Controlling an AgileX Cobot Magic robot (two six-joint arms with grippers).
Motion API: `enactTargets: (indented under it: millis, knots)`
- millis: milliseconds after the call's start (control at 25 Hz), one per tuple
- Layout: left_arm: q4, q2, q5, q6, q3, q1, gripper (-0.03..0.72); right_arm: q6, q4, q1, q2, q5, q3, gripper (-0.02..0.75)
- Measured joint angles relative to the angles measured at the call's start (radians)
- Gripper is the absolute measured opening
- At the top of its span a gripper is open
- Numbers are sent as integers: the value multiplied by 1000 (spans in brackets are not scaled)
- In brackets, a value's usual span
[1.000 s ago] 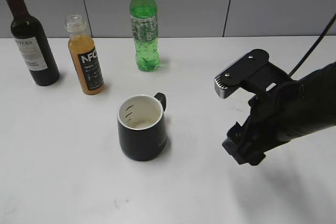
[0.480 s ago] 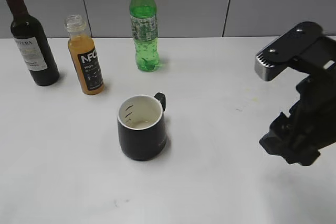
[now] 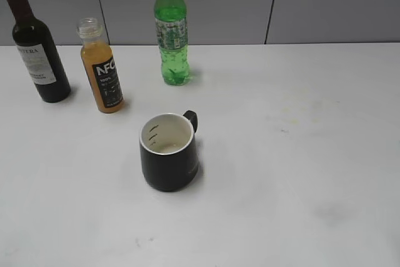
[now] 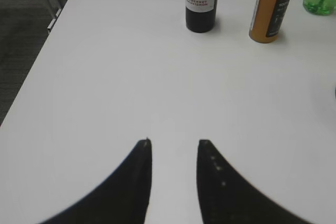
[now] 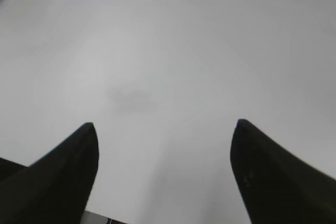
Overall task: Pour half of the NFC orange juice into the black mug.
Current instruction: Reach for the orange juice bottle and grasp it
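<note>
Right arm has left the exterior view; black mug (image 3: 169, 152) contents unclear.

the left end effector (image 4: 174, 142) shows two matte black fingers (image 4: 215, 182) that curve like horns and taper to narrow tips, with a row of tiny pale dots along one inner edge. the right end effector (image 5: 164, 124) shows two broader black fingers (image 5: 262, 166), smooth and unmarked, tapering to blunt points.
</note>
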Motion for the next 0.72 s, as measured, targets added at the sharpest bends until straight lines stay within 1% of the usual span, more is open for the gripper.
enactTargets:
  millis: [120,320,480,720]
  knots:
    - [0,0,0,0,0,0,237,0,9,-100,-76,26,0,594]
    - [0,0,0,0,0,0,237,-5,15,-189,-222,50,25,622]
    - [0,0,0,0,0,0,237,-6,16,-223,-349,65,103,640]
    - [0,0,0,0,0,0,237,9,-9,-233,-529,72,201,641]
